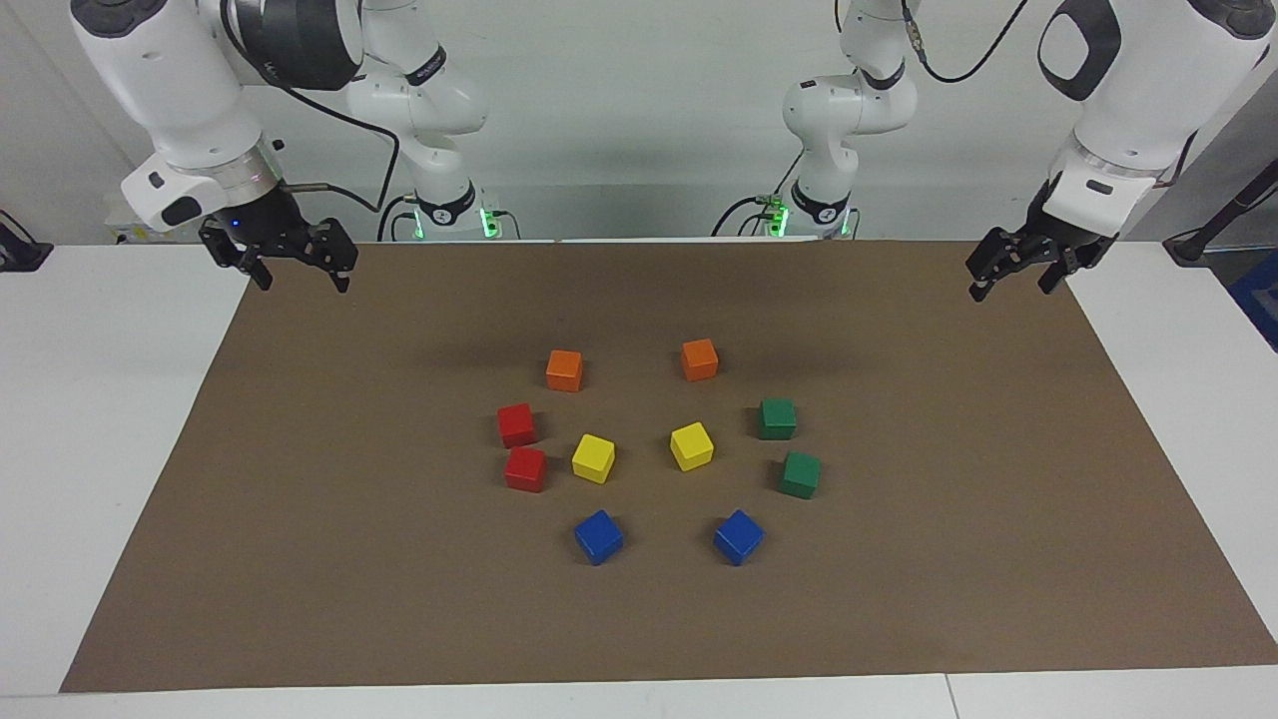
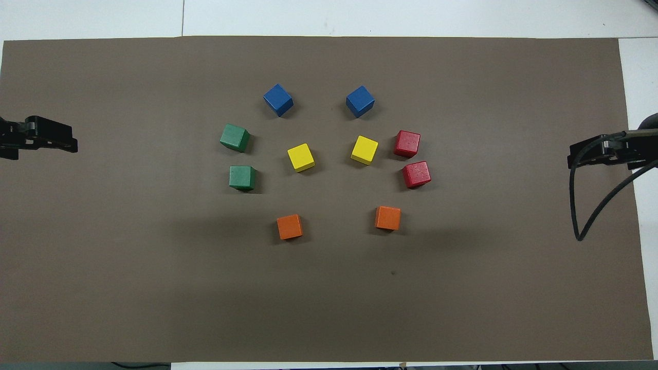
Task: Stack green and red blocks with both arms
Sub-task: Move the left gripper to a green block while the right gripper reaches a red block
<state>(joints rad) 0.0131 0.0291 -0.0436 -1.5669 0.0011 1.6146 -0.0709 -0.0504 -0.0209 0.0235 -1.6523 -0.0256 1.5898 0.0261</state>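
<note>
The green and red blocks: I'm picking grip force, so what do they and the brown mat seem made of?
Green blocks and red blocks: likely painted wood, matte, with crisp edges and faint speckling. Brown mat: probably paper or thin card, flat, dull, without sheen.

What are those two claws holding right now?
Nothing. The left gripper and right gripper hang open and empty over the mat's two short ends.

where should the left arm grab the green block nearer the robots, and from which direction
Take the green block from straight above, the left gripper open with one of its fingers on each of two opposite side faces. It sits flat on the mat, top face level. All four sides look free: the other green block and the nearest yellow block stand apart from it, so either pair of faces should work.
</note>
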